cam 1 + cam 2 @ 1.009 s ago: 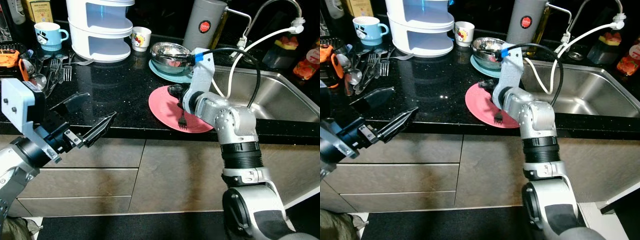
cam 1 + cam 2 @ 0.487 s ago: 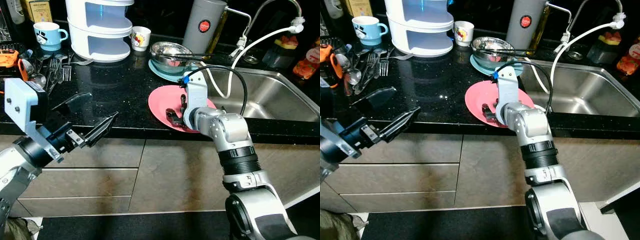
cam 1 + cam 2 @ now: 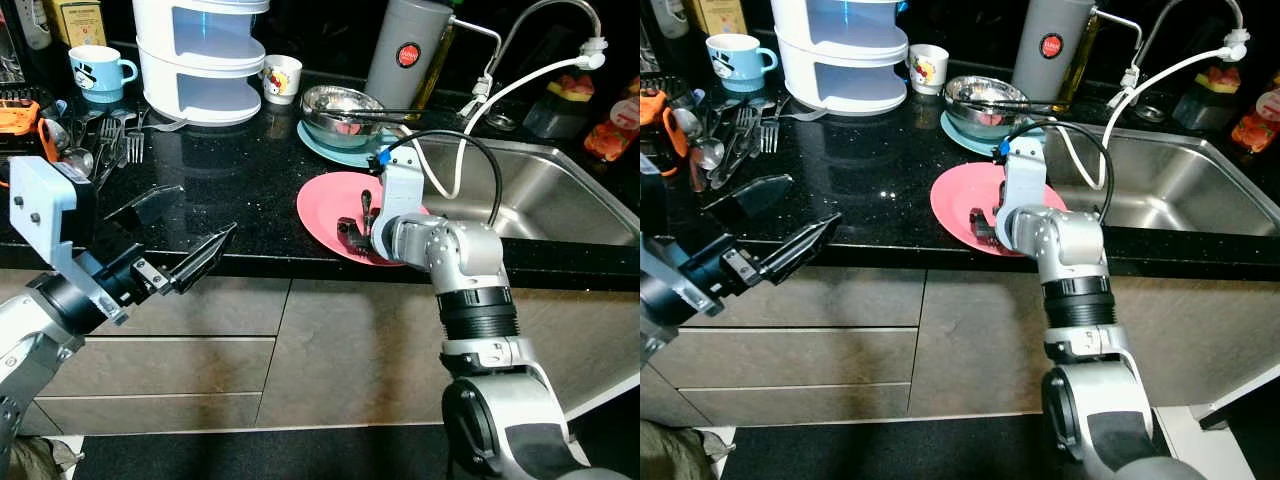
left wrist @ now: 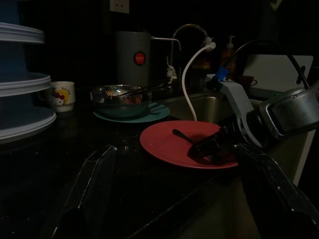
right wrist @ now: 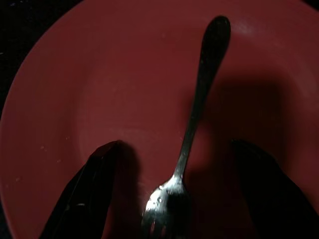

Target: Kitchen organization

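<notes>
Silver arms, black ribbed joints, black cable, blue connector, long black fingers.

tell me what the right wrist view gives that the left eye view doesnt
The right wrist view gives the fork from handle tip to the start of the tines, lying between the open right gripper's fingers. The left eye view adds the open left gripper held off the counter edge, the steel bowl, sink, cutlery pile and mugs. Both share the pink plate with the fork on it.
</notes>
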